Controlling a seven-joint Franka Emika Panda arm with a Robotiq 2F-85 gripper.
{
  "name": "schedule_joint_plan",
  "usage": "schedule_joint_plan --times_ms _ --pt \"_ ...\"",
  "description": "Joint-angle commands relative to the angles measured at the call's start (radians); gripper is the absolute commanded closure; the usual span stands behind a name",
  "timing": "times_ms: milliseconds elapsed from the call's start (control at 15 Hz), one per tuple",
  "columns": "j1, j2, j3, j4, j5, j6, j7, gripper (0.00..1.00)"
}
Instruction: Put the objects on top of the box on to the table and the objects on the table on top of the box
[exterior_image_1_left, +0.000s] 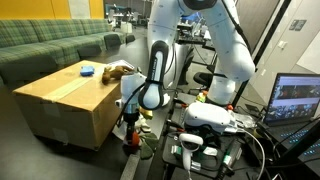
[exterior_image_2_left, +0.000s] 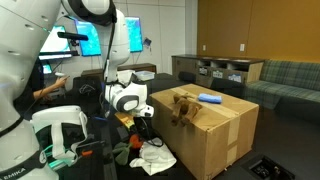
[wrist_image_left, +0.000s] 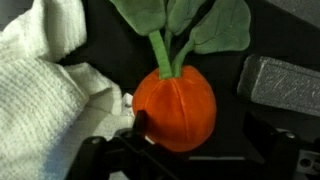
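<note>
In an exterior view, the box (exterior_image_1_left: 60, 100) is standing beside the robot with two things resting on its flat top: one blue object (exterior_image_1_left: 88, 70) and one brown plush (exterior_image_1_left: 120, 71). The plush is sitting at the edge nearest the robot, and I judge both to be waiting their turn to come down. The single gripper (exterior_image_1_left: 129, 132) is hanging low, just beside the box's near corner, pointing downward.

In an exterior view from the opposite side, the same two things are showing on the box, the blue one lying flat and the plush slumping next to it. Below the gripper, one white cloth (exterior_image_2_left: 155, 158) is lying crumpled, close to the box's foot.

In the wrist view, one orange plush vegetable (wrist_image_left: 175, 110) with green leaves is lying on the black table (wrist_image_left: 280, 25), touching the cloth at its side. One black finger pad (wrist_image_left: 282, 85) is standing apart from the vegetable, so the jaws are spread wide and gripping nothing. They are probably straddling the vegetable so that they can close on it and carry it up to the box. I am counting several things on the table and two on the box.
</note>
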Motion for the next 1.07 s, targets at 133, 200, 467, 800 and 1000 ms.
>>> schedule_joint_plan --times_ms 133,200,467,800,1000 --pt "-0.006 0.045 -0.006 0.009 -0.002 0.052 -0.037 0.00" --pt "-0.002 0.050 -0.011 0.009 -0.004 0.056 -0.038 0.00" --pt "-0.001 0.065 -0.019 0.008 -0.008 0.071 -0.044 0.25" --pt "0.002 0.060 -0.027 0.000 -0.012 0.077 -0.045 0.64" --pt "0.001 0.041 -0.025 -0.010 -0.012 0.074 -0.042 0.88"
